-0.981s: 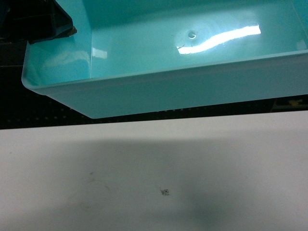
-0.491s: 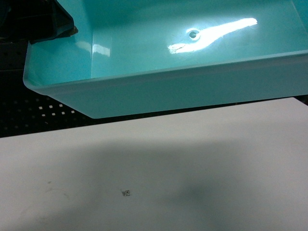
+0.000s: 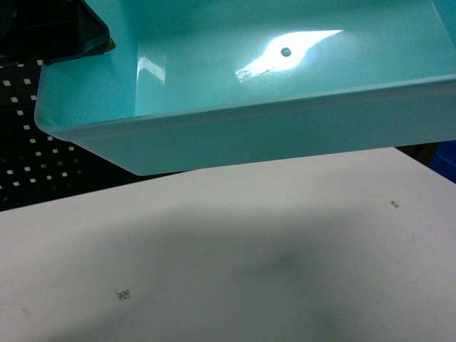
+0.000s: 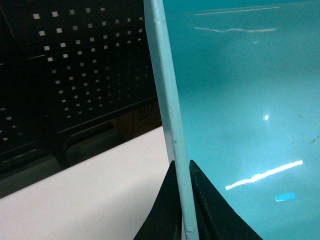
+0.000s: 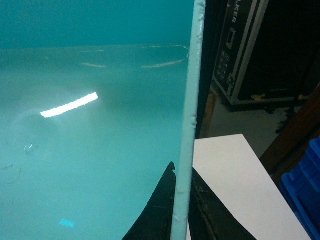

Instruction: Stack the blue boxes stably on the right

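Right now I carry the turquoise tub (image 3: pixel 271 135) in the air above the white table (image 3: pixel 235 271), both jaws pinched thin on its rim — my left gripper (image 4: pixel 184 200) on the left wall, my right gripper (image 5: pixel 181 205) on the right. A sliver of royal-blue tub (image 5: pixel 302 195) shows beyond the table's right end. My worry: slick, narrow rim — if one arm leads, the tub could twist and slip loose.

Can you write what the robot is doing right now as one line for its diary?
carry | turquoise tub lifted above white table | left gripper clamped on left rim | right gripper clamped on right rim
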